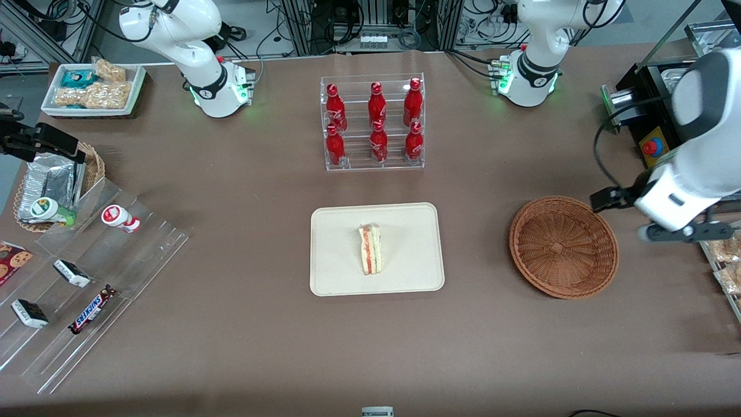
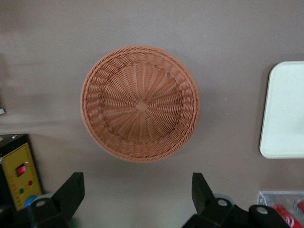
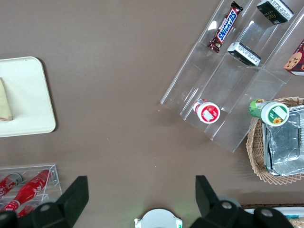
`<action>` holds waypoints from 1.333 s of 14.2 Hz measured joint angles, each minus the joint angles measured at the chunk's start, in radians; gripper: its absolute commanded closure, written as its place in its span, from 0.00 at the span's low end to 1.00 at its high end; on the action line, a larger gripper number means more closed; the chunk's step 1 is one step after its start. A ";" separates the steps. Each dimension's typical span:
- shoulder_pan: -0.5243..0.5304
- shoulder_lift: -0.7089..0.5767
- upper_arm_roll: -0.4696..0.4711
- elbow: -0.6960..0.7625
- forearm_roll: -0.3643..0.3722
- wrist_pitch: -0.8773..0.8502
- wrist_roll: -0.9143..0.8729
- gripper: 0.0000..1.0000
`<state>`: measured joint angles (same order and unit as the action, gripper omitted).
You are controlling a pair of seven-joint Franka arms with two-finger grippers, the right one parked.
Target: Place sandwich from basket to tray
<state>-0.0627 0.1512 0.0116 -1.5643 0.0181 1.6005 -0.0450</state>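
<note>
You see a big flat brown table (image 1: pixel 243 324), grey metal frames (image 1: pixel 370 17) and black wires (image 1: pixel 278 29) past its edge.

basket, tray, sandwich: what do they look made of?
Basket: woven wicker, reddish-brown and matte; the weave strands show, and it's empty. Tray: cream, speckled and matte, probably moulded pulp or plastic; can't tell which. Sandwich, lying on the tray: pale bread with orange-red and green layers; real or replica is unclear. Gripper hangs open above the table beside the basket.

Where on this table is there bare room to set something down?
Bare cloth lies between the tray holding the sandwich and the basket. It is crowded at the stepped shelves.
</note>
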 measured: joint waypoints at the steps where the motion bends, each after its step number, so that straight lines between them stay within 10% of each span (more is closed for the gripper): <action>1: 0.019 -0.014 0.000 0.006 -0.004 -0.004 0.035 0.00; 19: 0.057 -0.160 0.012 -0.077 -0.010 0.016 0.187 0.00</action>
<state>-0.0060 -0.0083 0.0241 -1.6413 0.0086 1.6163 0.1419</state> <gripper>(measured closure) 0.000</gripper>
